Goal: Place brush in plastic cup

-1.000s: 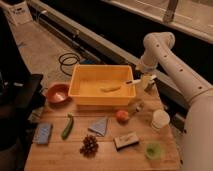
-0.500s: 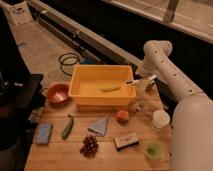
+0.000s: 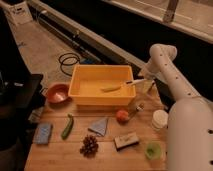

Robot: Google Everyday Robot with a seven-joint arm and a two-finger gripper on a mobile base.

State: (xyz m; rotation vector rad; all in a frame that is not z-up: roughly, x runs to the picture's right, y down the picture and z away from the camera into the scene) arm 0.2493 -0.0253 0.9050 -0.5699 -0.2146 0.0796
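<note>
Camera view shows the arm has swung in over the last second, and the gripper has dropped to the right rim of the yellow bin. The brush now lies across that rim, its left part over the bin's interior and its right end meeting the gripper. You cannot tell from this view whether the gripper is closed on the brush or only beside it. The plastic cup stands untouched, well apart from the bin, off its front right corner and in front of the white tub. Judgement: the task is at the pick-up stage. Confirm a secure hold before you carry the brush away from the bin toward the cup.
</note>
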